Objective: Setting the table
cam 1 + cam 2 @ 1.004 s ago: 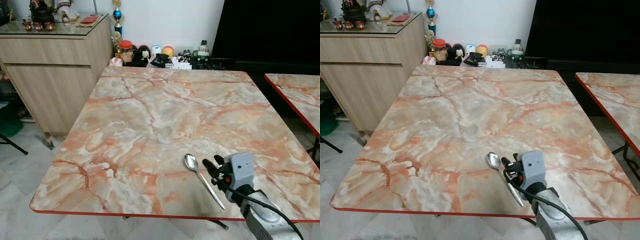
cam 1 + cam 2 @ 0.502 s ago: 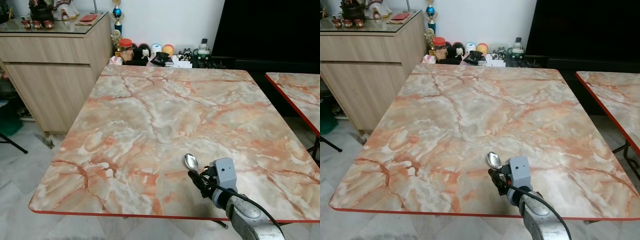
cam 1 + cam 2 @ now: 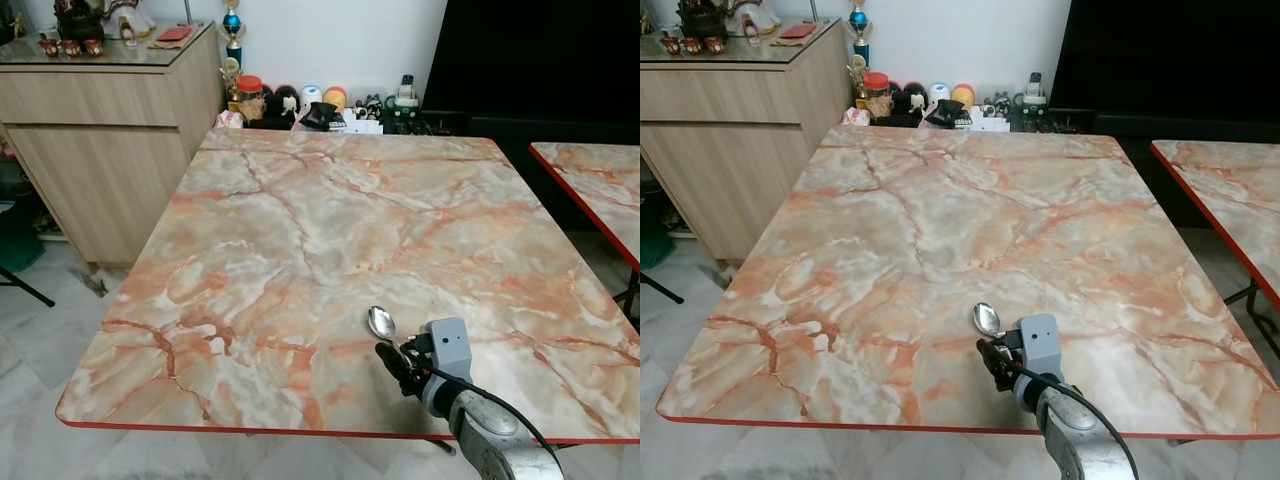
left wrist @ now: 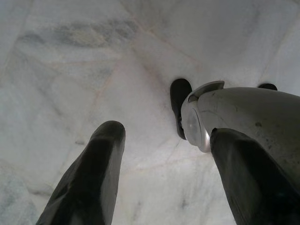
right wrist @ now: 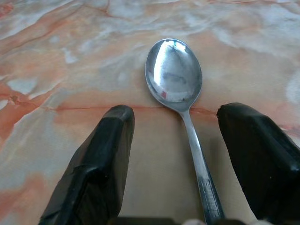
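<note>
no readable text, label, brand or number anywhere. possibly a label on the red-lidded jar [image 3: 249, 98] beyond the far left corner of the table [image 3: 300, 230], too small to read. nothing printed on the spoon [image 5: 180, 93] or the grey housing of the right gripper [image 3: 395, 362].

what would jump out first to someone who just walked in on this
A lone shiny metal spoon lies on the big orange-and-white marbled table, near its front edge, bowl pointing away from the robot. The right pincer sits low over it, its two black fingers open with the handle running between them. Behind the table's far edge, a row of small jars and trinkets lines the wall beside a pale wooden cabinet.
</note>
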Tool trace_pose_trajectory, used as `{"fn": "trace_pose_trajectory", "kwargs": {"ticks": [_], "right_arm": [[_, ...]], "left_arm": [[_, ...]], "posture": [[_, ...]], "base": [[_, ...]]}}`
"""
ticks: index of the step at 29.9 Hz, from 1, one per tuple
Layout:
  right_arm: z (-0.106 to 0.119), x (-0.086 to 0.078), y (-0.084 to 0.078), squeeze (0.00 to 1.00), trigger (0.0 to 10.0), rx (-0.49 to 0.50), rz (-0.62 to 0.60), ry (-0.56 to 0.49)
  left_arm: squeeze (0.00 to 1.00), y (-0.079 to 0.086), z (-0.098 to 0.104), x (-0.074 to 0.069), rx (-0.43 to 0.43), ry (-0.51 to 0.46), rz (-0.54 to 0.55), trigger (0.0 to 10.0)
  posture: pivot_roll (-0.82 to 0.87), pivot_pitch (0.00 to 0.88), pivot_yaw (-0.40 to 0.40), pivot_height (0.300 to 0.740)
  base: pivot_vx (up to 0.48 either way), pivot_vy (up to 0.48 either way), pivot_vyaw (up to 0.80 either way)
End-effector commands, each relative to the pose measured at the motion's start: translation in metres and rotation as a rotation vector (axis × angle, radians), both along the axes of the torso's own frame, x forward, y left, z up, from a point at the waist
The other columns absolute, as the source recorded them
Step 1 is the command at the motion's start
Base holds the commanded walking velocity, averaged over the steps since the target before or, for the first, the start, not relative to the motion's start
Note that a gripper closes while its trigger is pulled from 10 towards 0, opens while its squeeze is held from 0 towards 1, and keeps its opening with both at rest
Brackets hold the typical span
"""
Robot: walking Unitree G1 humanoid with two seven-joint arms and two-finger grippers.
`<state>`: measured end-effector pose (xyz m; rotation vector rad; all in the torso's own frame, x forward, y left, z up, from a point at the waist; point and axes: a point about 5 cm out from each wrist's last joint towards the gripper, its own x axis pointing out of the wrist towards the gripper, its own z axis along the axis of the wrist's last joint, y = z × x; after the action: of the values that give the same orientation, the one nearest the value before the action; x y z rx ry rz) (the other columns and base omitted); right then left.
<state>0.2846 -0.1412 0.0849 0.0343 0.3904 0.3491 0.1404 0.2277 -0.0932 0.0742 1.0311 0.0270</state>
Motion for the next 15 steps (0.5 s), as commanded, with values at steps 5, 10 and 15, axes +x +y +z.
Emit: {"fn": "trace_pose_trajectory", "kwargs": {"ticks": [5,10,15], "right_arm": [[0.0011,0.0069,-0.0014,0.00,10.0,-0.031,0.025,-0.014],[0.0015,0.0113,-0.0003,0.00,10.0,-0.035,0.042,-0.017],[-0.0002,0.0111,-0.0002,0.00,10.0,-0.040,0.047,-0.011]], "left_arm": [[0.00,-0.0015,-0.0037,-0.0091,0.003,0.036,-0.031,10.0],[0.00,0.0001,-0.0031,-0.0085,0.007,0.034,-0.029,10.0],[0.00,0.0005,-0.0029,-0.0080,0.006,0.034,-0.030,10.0]], "posture": [[-0.02,0.100,-0.013,0.740],[-0.02,0.104,-0.012,0.740],[-0.02,0.107,-0.012,0.740]], "base": [[0.000,0.000,0.00],[0.000,0.000,0.00],[0.000,0.000,0.00]]}}
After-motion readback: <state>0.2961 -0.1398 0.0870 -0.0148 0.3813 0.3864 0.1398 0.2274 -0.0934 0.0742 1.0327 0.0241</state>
